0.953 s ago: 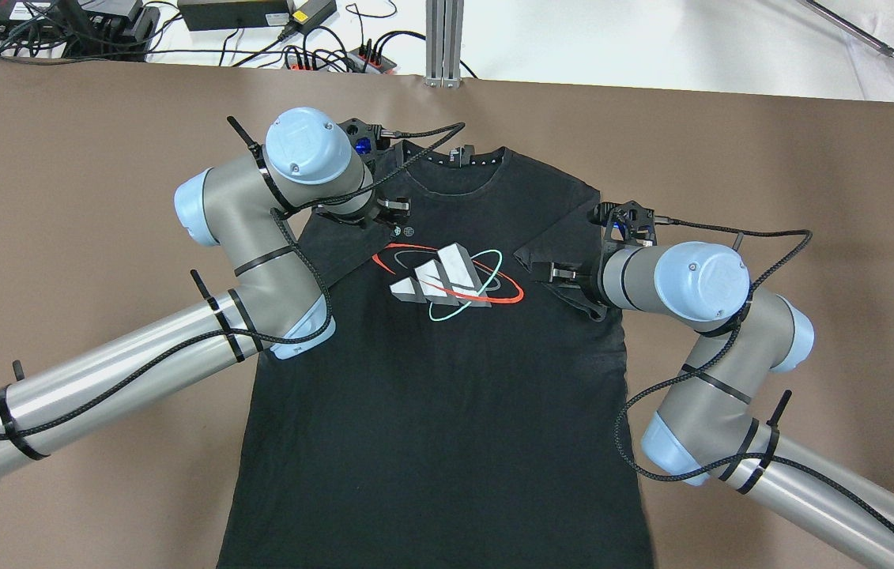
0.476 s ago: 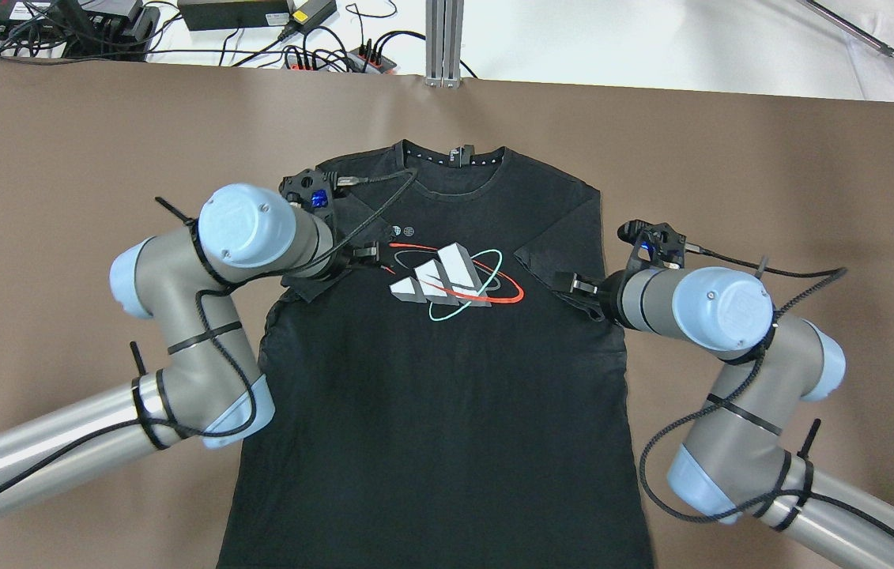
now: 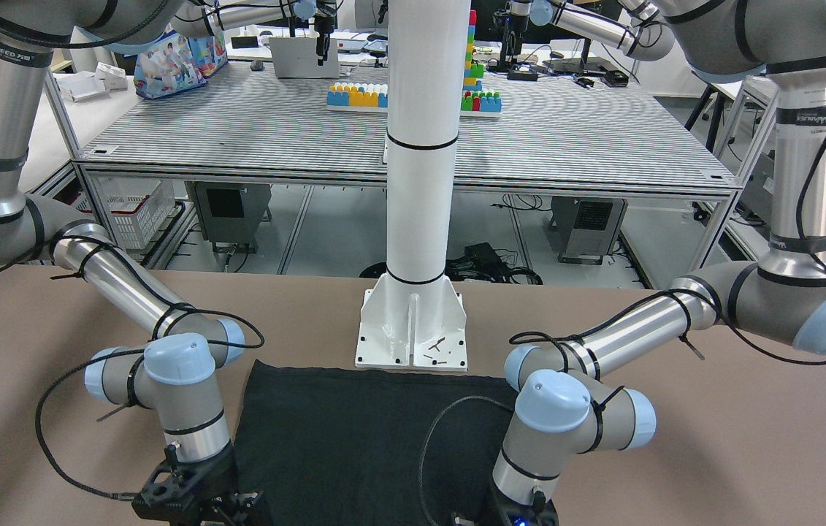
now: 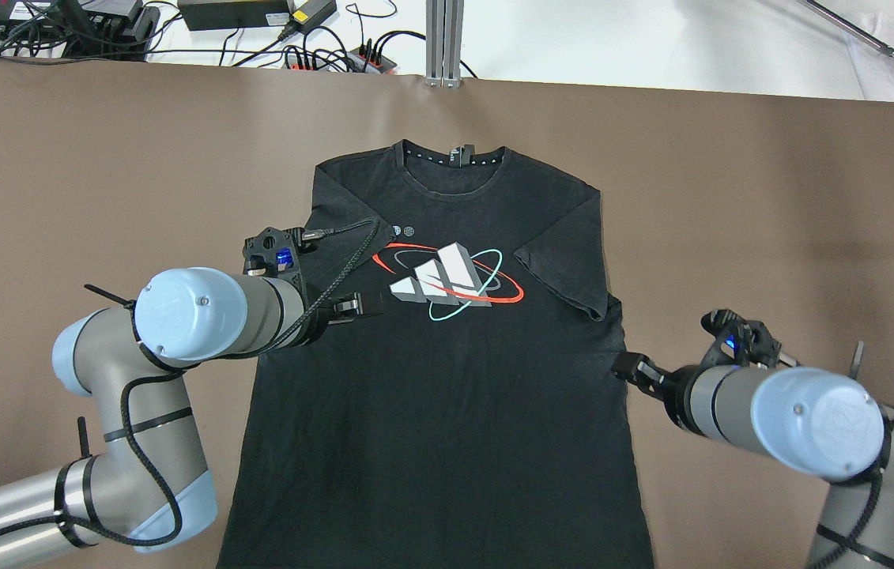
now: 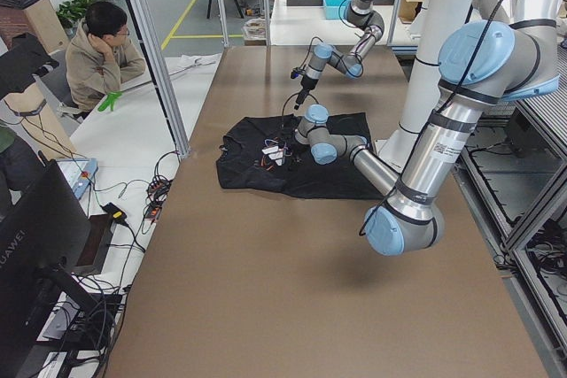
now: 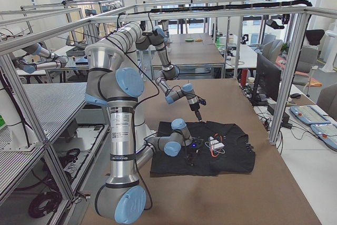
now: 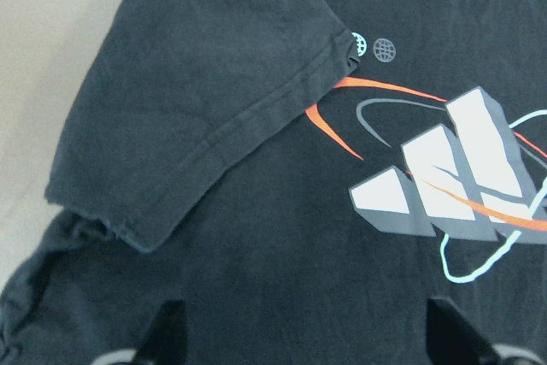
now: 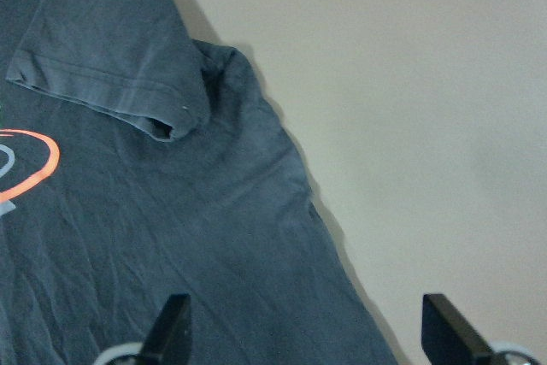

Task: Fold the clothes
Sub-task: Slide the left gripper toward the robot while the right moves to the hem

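Note:
The clothes are one black T-shirt (image 4: 431, 419) lying face up on the brown table (image 4: 99, 158), collar (image 4: 454, 162) at the far side. A white three-bar logo (image 4: 443, 278) with red and teal rings marks the chest. Both short sleeves lie folded inward: one (image 4: 344, 217) on the view's left, the other (image 4: 565, 257) on its right. My left gripper (image 4: 367, 303) hovers open over the chest beside the logo; its fingers (image 7: 171, 335) hold nothing. My right gripper (image 4: 627, 366) hangs open over the shirt's right side seam, its fingers (image 8: 175, 331) apart above cloth and table.
Cables and power bricks (image 4: 257, 24) lie past the table's far edge. The white mast base (image 3: 413, 329) stands just behind the shirt's hem. A person (image 5: 102, 50) sits beyond the far side of the table. Bare table spreads to both sides of the shirt.
Both arms have drawn back toward the robot. The left gripper left the left sleeve, which now lies folded on the chest. The right gripper moved from the right sleeve down to the side seam.

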